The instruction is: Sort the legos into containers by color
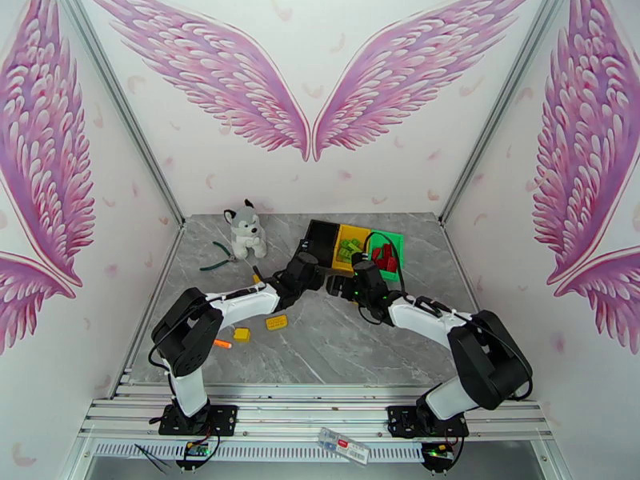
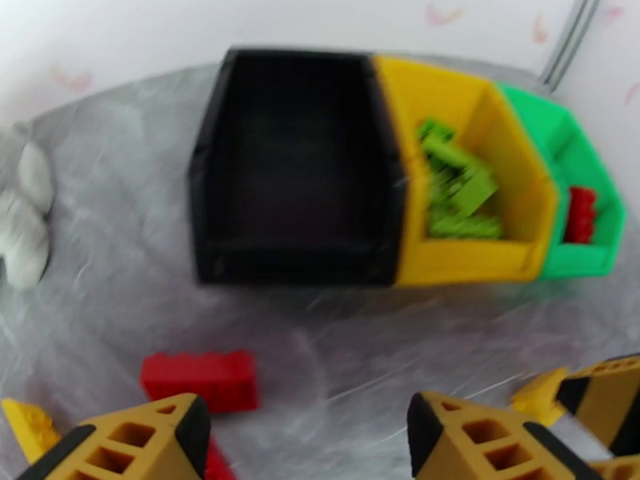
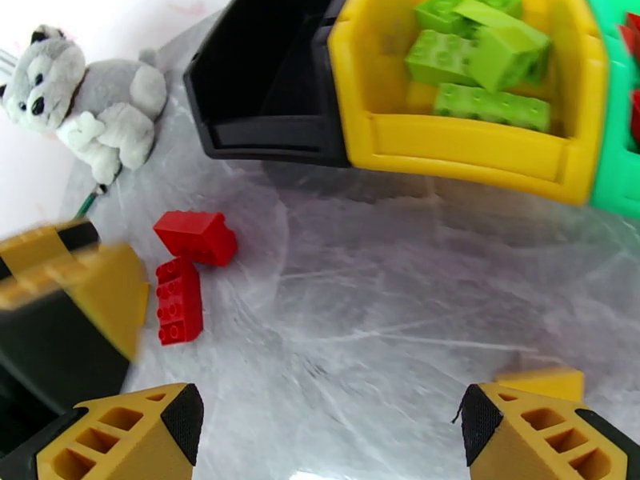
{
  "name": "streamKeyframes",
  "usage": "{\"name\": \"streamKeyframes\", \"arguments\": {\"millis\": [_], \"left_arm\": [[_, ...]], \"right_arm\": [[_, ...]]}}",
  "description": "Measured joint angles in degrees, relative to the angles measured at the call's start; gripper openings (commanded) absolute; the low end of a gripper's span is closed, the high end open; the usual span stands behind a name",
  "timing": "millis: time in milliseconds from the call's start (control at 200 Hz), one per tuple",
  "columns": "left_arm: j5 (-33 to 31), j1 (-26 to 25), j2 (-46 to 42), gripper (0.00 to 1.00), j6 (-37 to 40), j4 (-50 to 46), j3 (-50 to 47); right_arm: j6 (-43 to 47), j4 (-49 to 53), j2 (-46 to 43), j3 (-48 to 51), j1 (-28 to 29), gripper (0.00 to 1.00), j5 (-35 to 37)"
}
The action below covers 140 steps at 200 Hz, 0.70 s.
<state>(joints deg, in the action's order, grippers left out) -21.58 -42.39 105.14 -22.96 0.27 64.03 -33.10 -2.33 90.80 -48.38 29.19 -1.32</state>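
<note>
My left pincer point(image 2: 304, 427) gapes wide and empty; red brick point(image 2: 200, 380) lies just past its left fingertip point(image 2: 192, 426), long side crosswise.

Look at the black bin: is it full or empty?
Empty: in the left wrist view the black bin shows a bare dark floor, while the yellow bin beside it holds green legos.

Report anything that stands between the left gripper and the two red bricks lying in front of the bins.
Nothing visible does. The left gripper hangs with its jaws open just short of the red bricks, which lie a little to the left of its centre line. Bare table is all that lies between them.
</note>
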Motion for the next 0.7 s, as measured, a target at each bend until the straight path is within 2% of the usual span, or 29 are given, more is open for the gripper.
{"name": "streamKeyframes", "arguments": {"millis": [170,420,700], "left_arm": [[-0.74,2.27,-4.22,0.71,-2.89,-0.94,-7.89],[-0.68,8.17,-15.78,0.74,-5.77,0.5,-17.27],[1.18,14.03,-23.74,0.76,-7.5,2.6,-25.33]], "right_arm": [[2.58,1.49,7.52,-8.83,4.2,0.82,1.01],[6.05,7.15,19.1,-22.01,10.34,0.8,1.62],[8.11,14.21,27.96,-33.35,14.38,0.72,4.35]]}}
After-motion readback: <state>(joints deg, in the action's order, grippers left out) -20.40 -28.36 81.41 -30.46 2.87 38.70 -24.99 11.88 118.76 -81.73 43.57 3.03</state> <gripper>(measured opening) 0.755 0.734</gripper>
